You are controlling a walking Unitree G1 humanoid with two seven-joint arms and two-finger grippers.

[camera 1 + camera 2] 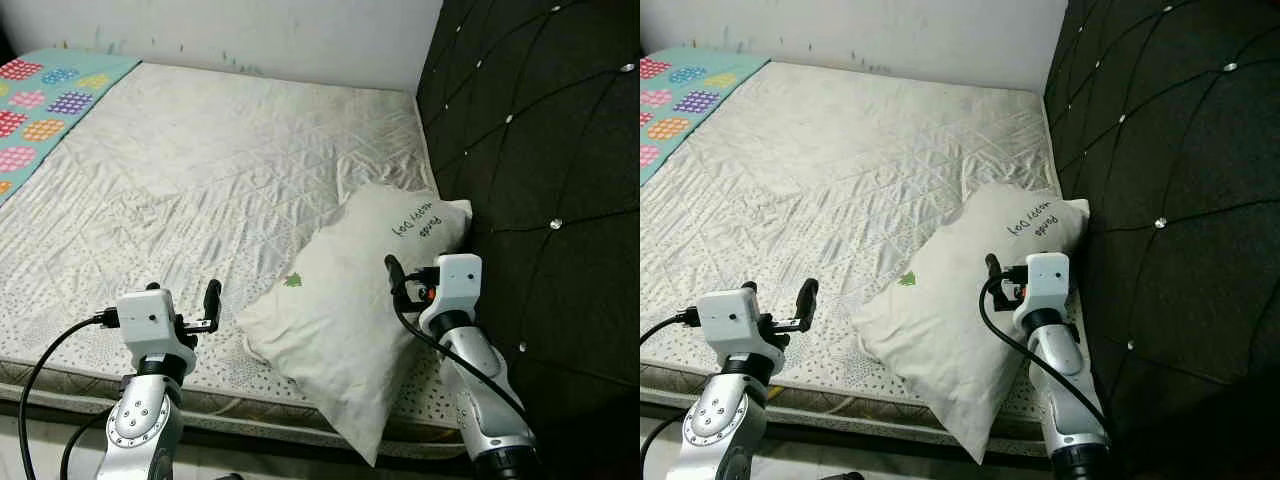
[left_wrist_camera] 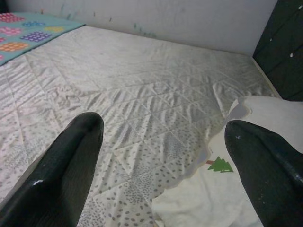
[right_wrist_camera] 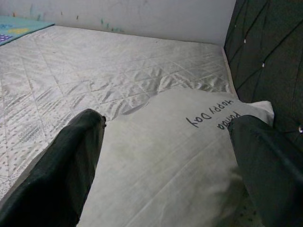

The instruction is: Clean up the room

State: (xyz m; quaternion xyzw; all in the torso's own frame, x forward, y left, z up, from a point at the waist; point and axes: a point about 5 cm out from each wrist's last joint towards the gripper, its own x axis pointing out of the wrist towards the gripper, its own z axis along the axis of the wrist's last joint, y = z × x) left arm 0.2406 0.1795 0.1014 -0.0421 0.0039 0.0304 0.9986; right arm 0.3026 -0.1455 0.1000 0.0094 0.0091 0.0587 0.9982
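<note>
pillow: white, lies at mattress's near edge by the headboard, corner hanging off the front; small green tree print + "Happy Day" lettering
mattress: quilted, pale, bare
headboard: black, tufted w/ studs, at 3 o'clock
blanket: teal w/ coloured patches, at 10 o'clock, far corner
left gripper: fingers spread wide, nothing held; above mattress near edge, pillow at its 2 o'clock
right gripper: fingers spread wide, nothing held, over pillow's near part
</note>
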